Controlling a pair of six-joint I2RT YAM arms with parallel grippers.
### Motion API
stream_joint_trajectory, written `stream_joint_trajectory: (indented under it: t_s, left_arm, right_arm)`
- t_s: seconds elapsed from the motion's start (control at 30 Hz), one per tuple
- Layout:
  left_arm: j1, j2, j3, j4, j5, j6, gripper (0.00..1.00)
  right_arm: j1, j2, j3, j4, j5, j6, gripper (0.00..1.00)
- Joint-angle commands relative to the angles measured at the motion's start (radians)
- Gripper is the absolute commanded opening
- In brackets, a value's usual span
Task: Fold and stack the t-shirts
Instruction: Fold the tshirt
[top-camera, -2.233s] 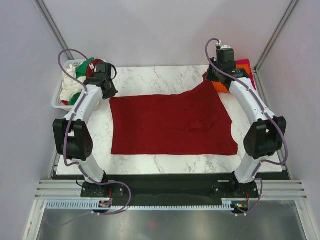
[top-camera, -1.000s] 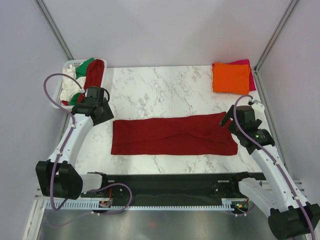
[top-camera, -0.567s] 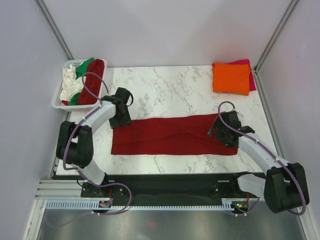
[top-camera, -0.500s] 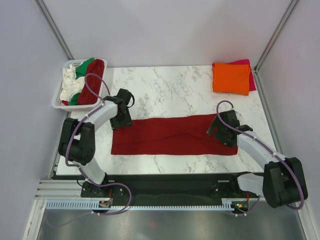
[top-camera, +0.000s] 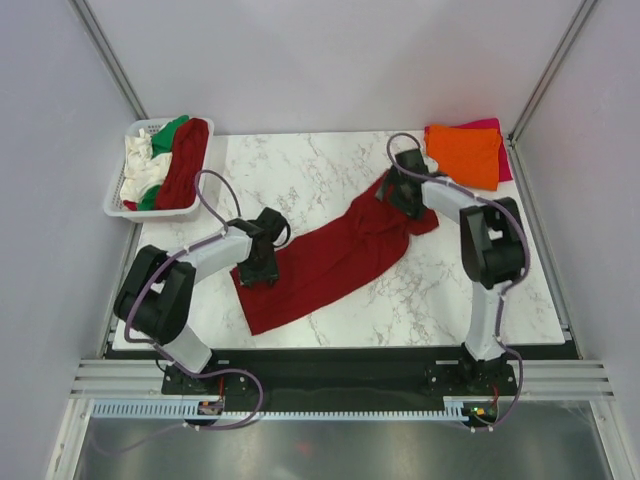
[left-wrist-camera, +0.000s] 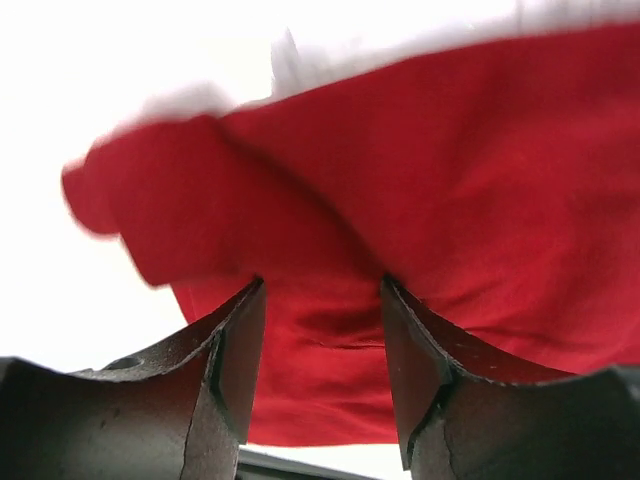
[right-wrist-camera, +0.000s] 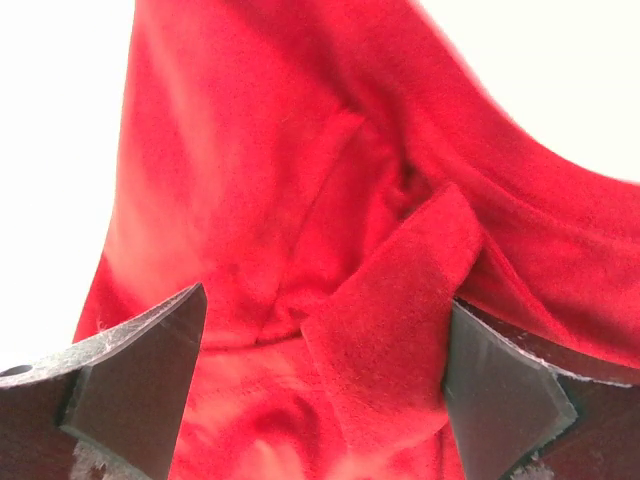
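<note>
**Diagonally, a folded red shirt lies between two grippers**

Only the top view shows the whole scene. The dark red t-shirt (top-camera: 330, 262), folded into a long band, lies on the marble table (top-camera: 300, 170). Its long axis runs slantwise, from the near left to the far right, and the far end is bunched. The left gripper (top-camera: 262, 268) sits on the near-left end, and the right gripper (top-camera: 398, 192) on the far-right end. In the far right corner the orange t-shirt (top-camera: 462, 155) lies flat on the magenta-pink t-shirt (top-camera: 490, 125), near the right gripper. The white basket (top-camera: 125, 213) stands at the far left edge with other t-shirts (top-camera: 185, 165) in it.

The wrist views show what the top view cannot: the jaws. In the left wrist view the fingers (left-wrist-camera: 225, 360) stand a little apart and red cloth fills the gap. It is perhaps pinched, but I cannot tell, because the tips press into the folds. In the right wrist view the fingers (right-wrist-camera: 135, 385) are spread wide, released, and a loose fold of the shirt lies between them.
</note>
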Motion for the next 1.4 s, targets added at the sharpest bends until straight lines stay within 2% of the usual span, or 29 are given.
stream_joint_trajectory:
  t_s: [0.0,0.07,0.1,0.13,0.17,0.2,0.23,0.27,0.37,0.4,0.5,0.6,0.73,0.83,0.93,1.0,1.1,1.23,1.37]
  left_arm:
    - [-0.093,-0.045,-0.082,-0.002,0.054,-0.108,0.57]
    - [-0.141,-0.079,-0.113,0.0,0.074,-0.154,0.57]
    - [-0.191,-0.088,-0.119,0.002,0.106,-0.174,0.57]
    - [-0.222,-0.095,-0.127,0.003,0.123,-0.223,0.57]
    - [-0.253,-0.098,-0.124,0.017,0.138,-0.249,0.57]
    - [-0.318,-0.092,-0.121,0.031,0.184,-0.271,0.57]
    - [-0.348,-0.083,-0.1,0.047,0.213,-0.299,0.58]
    - [-0.374,-0.069,-0.08,0.055,0.238,-0.312,0.58]
    - [-0.475,-0.041,0.02,0.052,0.275,-0.334,0.61]
    - [-0.485,-0.064,0.046,0.051,0.281,-0.343,0.63]
    - [-0.497,-0.119,0.078,0.028,0.259,-0.337,0.71]
    - [-0.497,-0.187,0.123,-0.029,0.203,-0.308,0.78]
    - [-0.497,-0.253,0.163,-0.127,0.166,-0.28,0.79]
    - [-0.497,-0.317,0.134,-0.147,0.091,-0.285,0.79]
    - [-0.497,-0.36,0.056,-0.164,0.035,-0.311,0.77]
    - [-0.497,-0.383,-0.016,-0.163,0.041,-0.331,0.73]
    - [-0.497,-0.414,-0.114,-0.144,0.037,-0.374,0.71]
    - [-0.497,-0.452,-0.24,-0.075,0.025,-0.386,0.72]
    - [-0.497,-0.451,-0.316,-0.075,0.025,-0.386,0.72]
  right_arm:
    - [0.038,0.228,0.348,-0.028,-0.056,0.01,0.97]
    - [0.054,0.414,0.545,-0.052,-0.115,-0.016,0.97]
    - [0.059,0.478,0.756,-0.052,-0.152,-0.029,0.97]
    - [0.071,0.613,0.87,-0.052,-0.254,-0.053,0.97]
    - [0.079,0.679,0.987,-0.049,-0.293,-0.066,0.98]
    - [0.085,0.741,1.194,-0.039,-0.33,-0.069,0.98]
    - [0.091,0.819,1.259,-0.014,-0.371,-0.067,0.98]
    - [0.091,0.83,1.259,0.094,-0.396,-0.049,0.98]
    - [0.091,0.751,1.078,0.316,-0.409,-0.068,0.98]
    - [0.09,0.712,1.062,0.326,-0.392,-0.091,0.98]
    - [0.09,0.652,1.026,0.297,-0.357,-0.182,0.98]
    - [0.091,0.512,0.939,0.293,-0.312,-0.263,0.98]
    - [0.09,0.413,0.881,0.261,-0.297,-0.325,0.98]
    - [0.091,0.329,0.835,0.161,-0.238,-0.342,0.98]
    - [0.09,0.163,0.622,0.118,-0.168,-0.319,0.98]
    - [0.091,0.067,0.413,0.113,-0.166,-0.294,0.98]
    - [0.093,-0.174,0.148,0.115,-0.214,-0.251,0.98]
    - [0.129,-0.404,-0.22,0.173,-0.247,-0.227,0.98]
    - [0.208,-0.578,-0.438,0.201,-0.26,-0.234,0.98]
